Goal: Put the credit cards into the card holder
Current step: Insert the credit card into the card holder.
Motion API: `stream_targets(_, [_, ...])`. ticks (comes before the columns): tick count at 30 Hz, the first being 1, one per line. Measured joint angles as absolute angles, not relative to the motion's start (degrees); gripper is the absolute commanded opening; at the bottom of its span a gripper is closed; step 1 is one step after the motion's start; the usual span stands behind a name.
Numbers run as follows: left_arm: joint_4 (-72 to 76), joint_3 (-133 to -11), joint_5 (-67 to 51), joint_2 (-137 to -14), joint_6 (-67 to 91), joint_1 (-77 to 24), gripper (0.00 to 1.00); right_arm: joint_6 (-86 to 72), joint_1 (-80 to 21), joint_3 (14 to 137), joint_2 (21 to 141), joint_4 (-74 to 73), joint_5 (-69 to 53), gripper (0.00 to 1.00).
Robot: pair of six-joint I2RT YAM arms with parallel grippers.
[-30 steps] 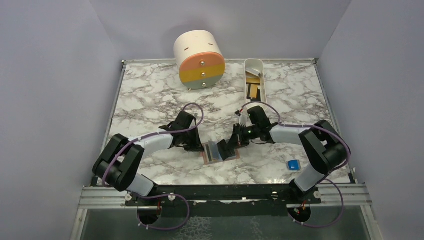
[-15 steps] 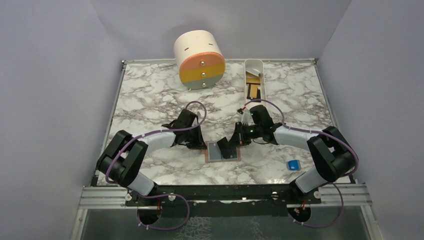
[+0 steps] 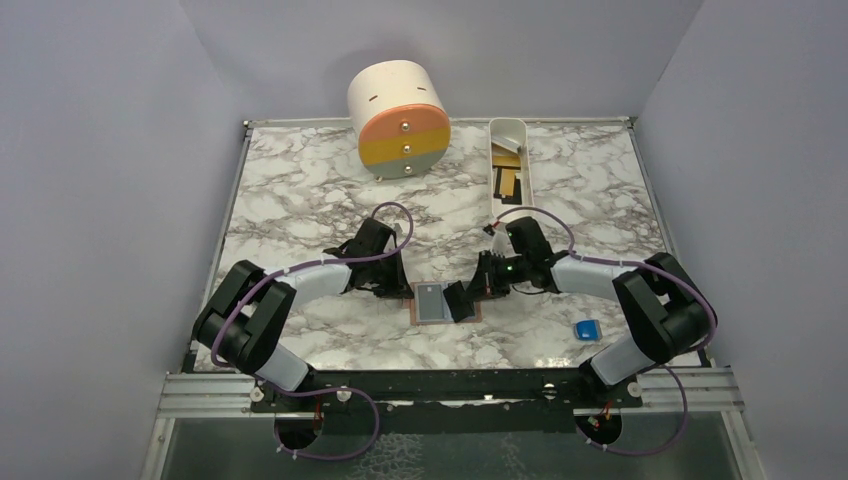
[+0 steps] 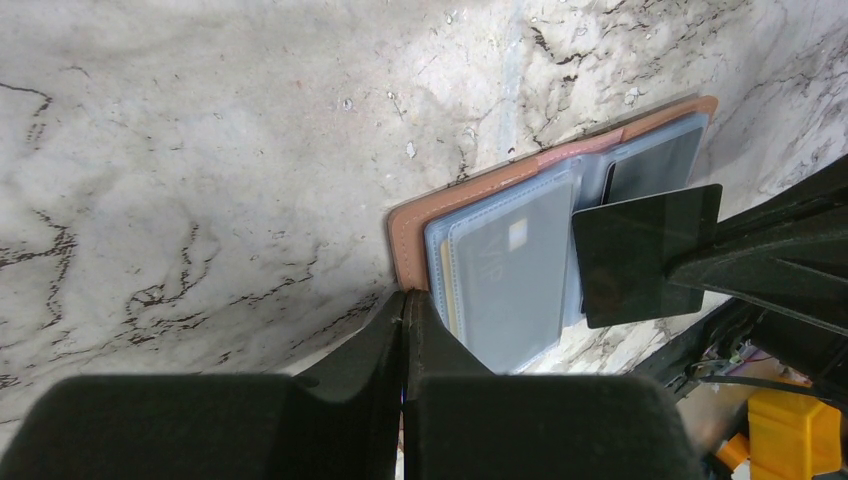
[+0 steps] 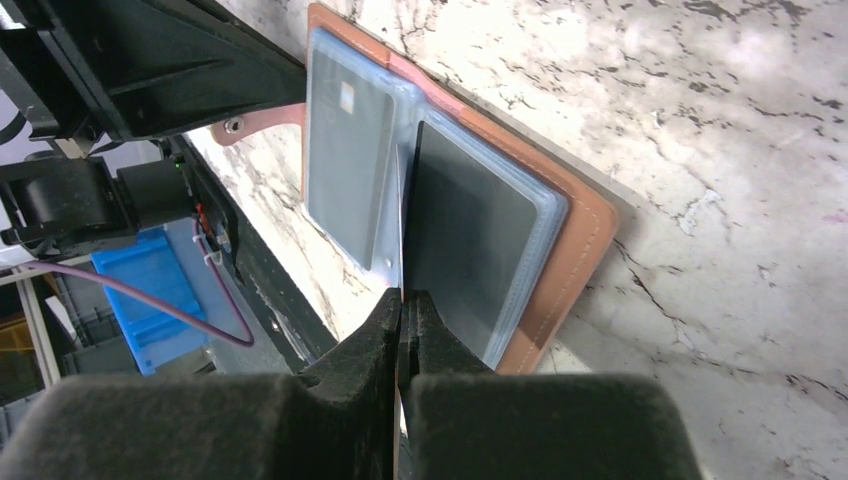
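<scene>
Between the two grippers, the card holder (image 4: 403,235) lies open on the worktop (image 3: 300,200). The left gripper (image 4: 405,300) is pressed together at its leather edge and seems to pin it there. The right gripper (image 5: 402,300) pinches a black credit card (image 4: 645,252) just over the clear sleeves.

The card looks skewed to the pocket mouth, so it could ride over the plastic or shove the holder out from under the left tips.

The marble-patterned worktop has a blue block (image 3: 586,329) at the right. Farther back are a white tray (image 3: 528,160) and a round drawer unit (image 3: 398,115), before plain lilac walls (image 3: 100,150).
</scene>
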State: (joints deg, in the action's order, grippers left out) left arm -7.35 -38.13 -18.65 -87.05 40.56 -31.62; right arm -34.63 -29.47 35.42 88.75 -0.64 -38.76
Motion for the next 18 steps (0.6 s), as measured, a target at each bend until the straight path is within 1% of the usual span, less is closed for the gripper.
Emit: stream_targets(18, [-5.74,-37.23,-19.22,-86.96,41.52,-31.55,0.02,-36.80,-28.75,33.71,92.29,4.95,-42.57,0.01])
